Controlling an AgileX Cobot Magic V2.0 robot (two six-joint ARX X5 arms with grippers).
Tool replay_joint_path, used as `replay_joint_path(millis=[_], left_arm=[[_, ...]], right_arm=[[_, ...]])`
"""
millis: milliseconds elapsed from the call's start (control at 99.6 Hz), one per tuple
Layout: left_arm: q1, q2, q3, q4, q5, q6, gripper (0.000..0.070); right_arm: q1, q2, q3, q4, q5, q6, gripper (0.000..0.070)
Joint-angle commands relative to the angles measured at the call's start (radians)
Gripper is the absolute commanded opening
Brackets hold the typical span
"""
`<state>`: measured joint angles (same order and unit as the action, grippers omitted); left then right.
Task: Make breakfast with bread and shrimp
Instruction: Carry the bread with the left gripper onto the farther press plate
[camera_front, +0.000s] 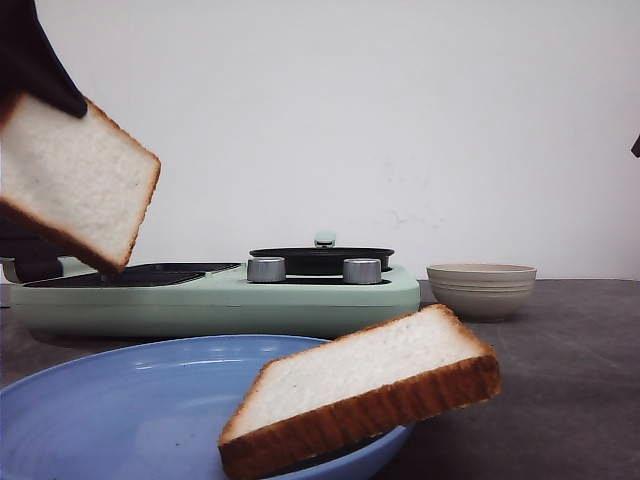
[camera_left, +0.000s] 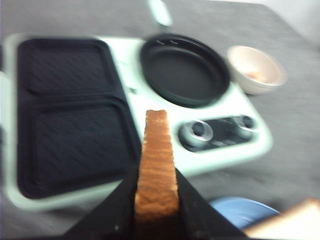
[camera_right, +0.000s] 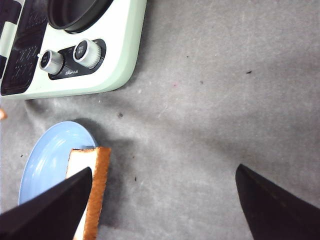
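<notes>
Your left gripper is pinching one bread slice by its edge, the slice hanging tilted in the air in front of the cooker's grill plates. The pinch is narrow, so the soft slice could swing, tear or slide out before it is over a plate. The other slice leans on the rim of the blue plate, partly overhanging; a nudge could tip it onto the table. Your right gripper is spread wide and empty, beside that slice. The shrimp sit in the bowl beyond the knobs. A small label under the knobs is too blurred to read.
</notes>
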<state>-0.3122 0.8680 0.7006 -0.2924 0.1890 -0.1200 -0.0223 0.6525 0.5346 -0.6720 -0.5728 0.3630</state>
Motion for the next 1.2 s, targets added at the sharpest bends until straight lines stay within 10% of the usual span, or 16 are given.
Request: replay_joint_path(millis=[0, 542, 1194], left_arm=[[-0.004, 0.030, 0.011, 0.038, -0.022, 0.069, 0.0003], [-0.005, 0.291, 0.039, 0.503, -0.225, 0.432, 0.0003], [-0.002, 0.852, 0.481, 0.577, -0.363, 0.826, 0.0003]], right_arm=[[0.001, 0.005, 0.015, 0.000, -0.004, -0.015, 0.0578], [0.001, 0.006, 0.015, -0.016, -0.003, -0.016, 0.0578], [0.001, 0.006, 0.015, -0.013, 0.005, -0.016, 0.0578]])
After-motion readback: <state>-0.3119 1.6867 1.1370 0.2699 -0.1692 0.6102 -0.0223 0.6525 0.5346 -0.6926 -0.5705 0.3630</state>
